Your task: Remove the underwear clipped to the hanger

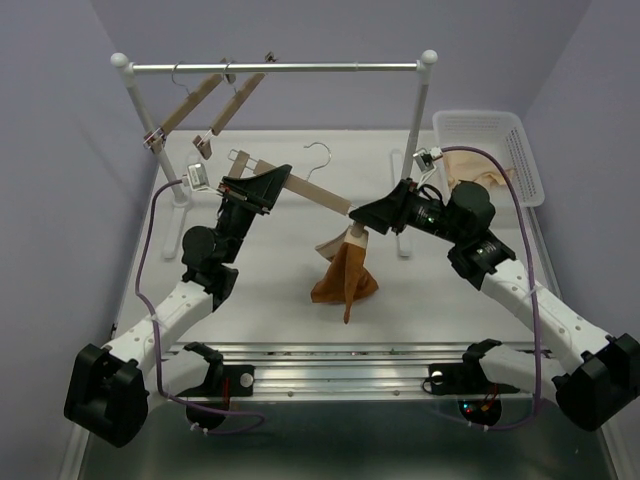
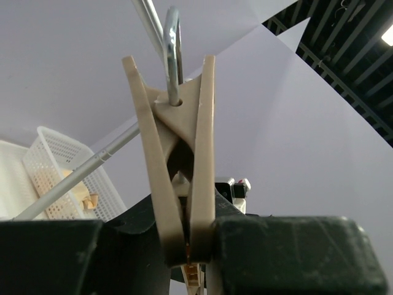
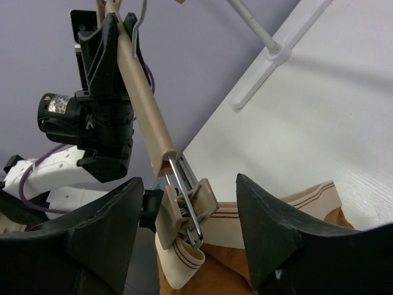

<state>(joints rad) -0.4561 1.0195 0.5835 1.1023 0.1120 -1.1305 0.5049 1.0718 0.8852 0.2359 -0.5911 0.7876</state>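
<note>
Underwear (image 1: 345,278) hangs limp from 1 clip (image 3: 175,218) at the right end of the hanger (image 1: 318,192). Fabric judged light and soft; it should slip free once the clip is squeezed. Right gripper (image 3: 189,184) stands spread astride that clip, not yet pressing. Best hold: waistband (image 3: 233,224) just below the clip. Farther off, left gripper (image 1: 262,185) pinches the hanger by its bar, between the hook and the other clip.
</note>
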